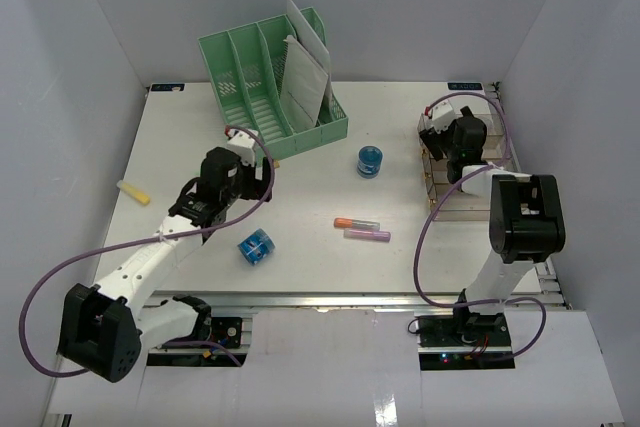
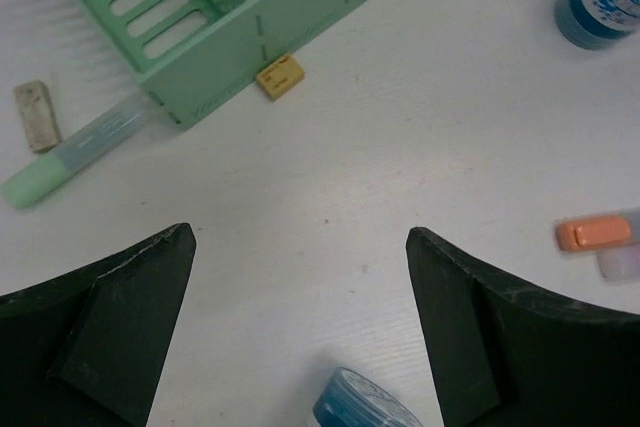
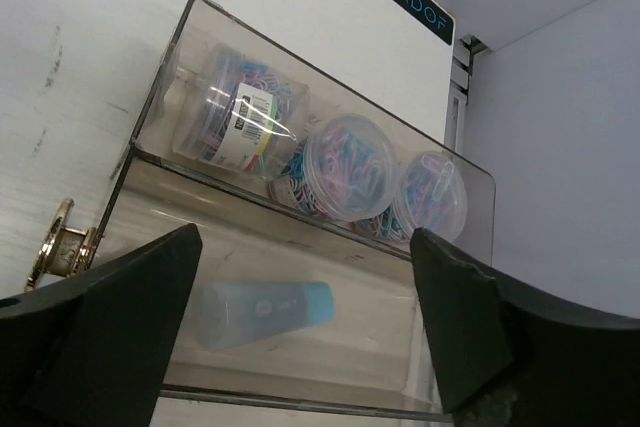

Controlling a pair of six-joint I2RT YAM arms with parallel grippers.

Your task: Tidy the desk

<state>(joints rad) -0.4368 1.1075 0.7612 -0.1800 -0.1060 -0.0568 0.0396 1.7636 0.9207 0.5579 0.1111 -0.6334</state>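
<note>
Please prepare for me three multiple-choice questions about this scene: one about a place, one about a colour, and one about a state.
1. Over what does the right gripper hang?
A) the clear tray
B) a keyboard
C) a mug

2. Which colour has the file rack?
A) red
B) green
C) black

3. How is the left gripper?
A) shut on a pen
B) shut tight, empty
C) open, empty

Answers:
1 A: its wrist camera looks at a slant into the tray's compartments.
2 B: the slotted walls are light green in both the top and left wrist views.
3 C: its fingers stand wide apart, with nothing held between them.
</note>
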